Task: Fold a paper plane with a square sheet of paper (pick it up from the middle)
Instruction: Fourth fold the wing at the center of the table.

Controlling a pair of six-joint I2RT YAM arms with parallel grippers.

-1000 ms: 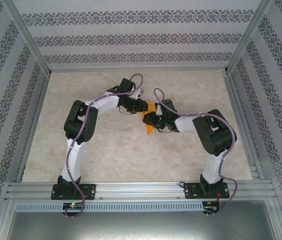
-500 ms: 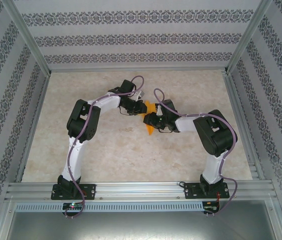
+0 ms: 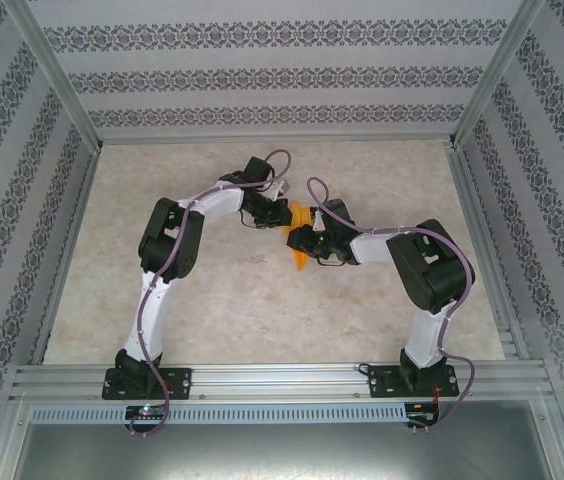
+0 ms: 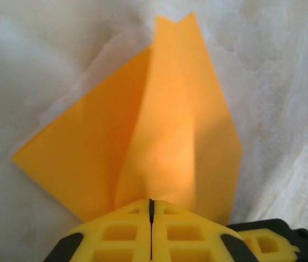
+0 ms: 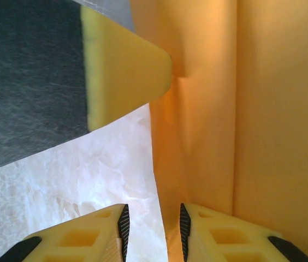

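Setting: a pale marbled tabletop (image 3: 212,300) inside a silver metal frame, with grey-and-white patterned walls on three sides.

Left arm: a white-and-black arm (image 3: 162,250) with a lilac cable. It rises from its base at the near left edge, bends at a dark elbow, then reaches away and to the right toward the middle of the table.

Left gripper (image 4: 150,204): its yellow honeycomb pads are pressed flat together with only a thin seam between them. They are clamped on the near end of the sheet.

Task item: a thin, bright orange sheet of paper (image 4: 159,142), folded into a narrower creased shape. From the left wrist it runs away from the closed pads, with a lengthwise crease, a triangular flap spread out to the left, and a small notch at the far end. From above it sits between the two grippers at mid-table, just beyond centre, with a pointed tip aimed toward the bases. I cannot tell whether it touches the tabletop.

Right gripper (image 5: 151,218): its yellow fingers stand apart with marble showing between them. The sheet's edge lies against the inner face of one finger and is not pinched.

Right arm: a matching white-and-black arm (image 3: 427,270). It rises from the near right base, folds at a bulky dark elbow, and reaches left to meet the sheet.
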